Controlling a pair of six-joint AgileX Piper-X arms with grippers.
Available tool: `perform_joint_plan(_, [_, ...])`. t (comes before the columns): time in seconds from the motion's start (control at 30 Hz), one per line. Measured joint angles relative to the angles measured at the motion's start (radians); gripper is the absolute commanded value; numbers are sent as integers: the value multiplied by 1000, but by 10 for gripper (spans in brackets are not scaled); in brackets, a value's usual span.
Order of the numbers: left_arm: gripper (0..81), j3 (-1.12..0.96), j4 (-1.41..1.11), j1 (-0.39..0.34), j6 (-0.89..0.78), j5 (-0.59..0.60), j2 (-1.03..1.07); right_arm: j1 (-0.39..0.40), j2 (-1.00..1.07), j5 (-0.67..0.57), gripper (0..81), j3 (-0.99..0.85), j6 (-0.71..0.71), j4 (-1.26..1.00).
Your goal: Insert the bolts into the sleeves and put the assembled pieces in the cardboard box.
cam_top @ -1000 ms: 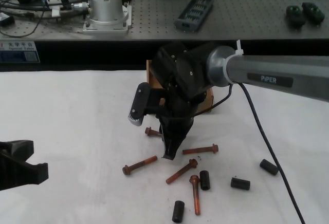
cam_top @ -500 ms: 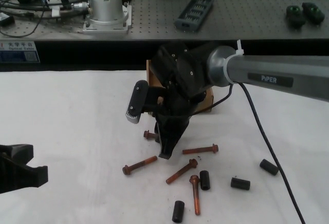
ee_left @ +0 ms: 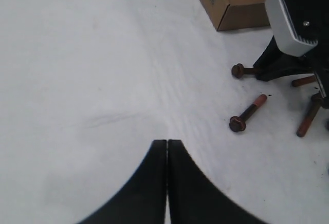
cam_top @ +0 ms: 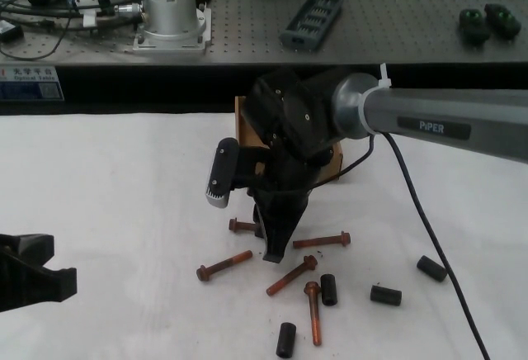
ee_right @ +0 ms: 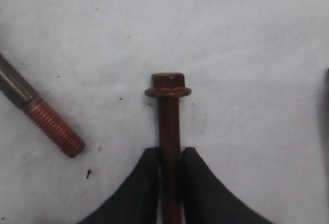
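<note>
Several rusty bolts and black sleeves lie on the white cloth. My right gripper (cam_top: 275, 248) points down among them, closing on the shaft of one bolt (ee_right: 168, 112), whose hex head sticks out past the fingertips (ee_right: 198, 183). In the high view that bolt (cam_top: 242, 225) juts sideways from the gripper, low over the cloth. Other bolts (cam_top: 224, 267) (cam_top: 291, 275) (cam_top: 320, 240) (cam_top: 313, 310) lie around it. Sleeves (cam_top: 328, 289) (cam_top: 385, 296) (cam_top: 431, 267) (cam_top: 286, 339) lie nearer the front. The cardboard box (cam_top: 241, 125) sits behind the right arm. My left gripper (ee_left: 167, 183) is shut and empty over bare cloth at the front left.
A metal bench with a grey post (cam_top: 169, 5), cables and a black tray (cam_top: 312, 20) runs along the back. The right arm's cable (cam_top: 421, 211) trails across the cloth. A loose bolt (ee_left: 248, 113) lies between the two grippers.
The right gripper has shifted slightly toward the front, and the bolt in it moved along. The left gripper has stayed put.
</note>
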Motion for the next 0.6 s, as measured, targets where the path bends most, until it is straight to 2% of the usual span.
perform_joint_plan(0.6, [5,-2,3,0,2,7,0,54,0,-12,139,-1,-20,-17])
